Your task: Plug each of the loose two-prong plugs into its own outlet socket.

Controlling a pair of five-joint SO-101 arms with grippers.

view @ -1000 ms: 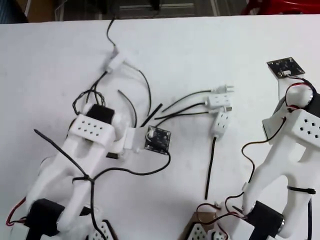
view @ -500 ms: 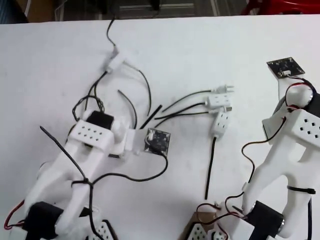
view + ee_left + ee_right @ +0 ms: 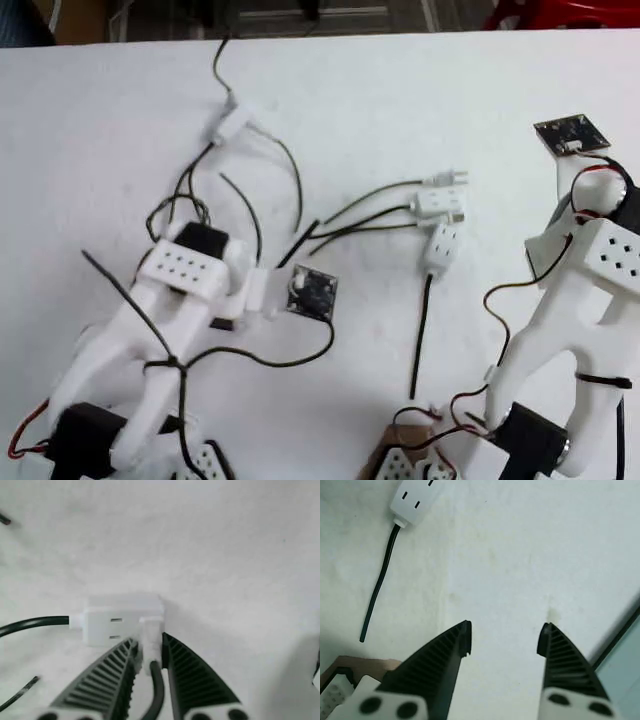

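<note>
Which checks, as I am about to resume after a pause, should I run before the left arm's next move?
1. Left gripper shut on the plug: ok.
2. Plug touching the outlet socket: ok.
3. Prongs seated in the socket: cannot tell.
4. Right gripper open, apart from the second socket: ok.
5. Every plug plugged in: not ok, a loose plug lies on the table with bare prongs.

Left fingers (image 3: pixel 120 675) and plug (image 3: pixel 151 640) pulled back slightly.
</note>
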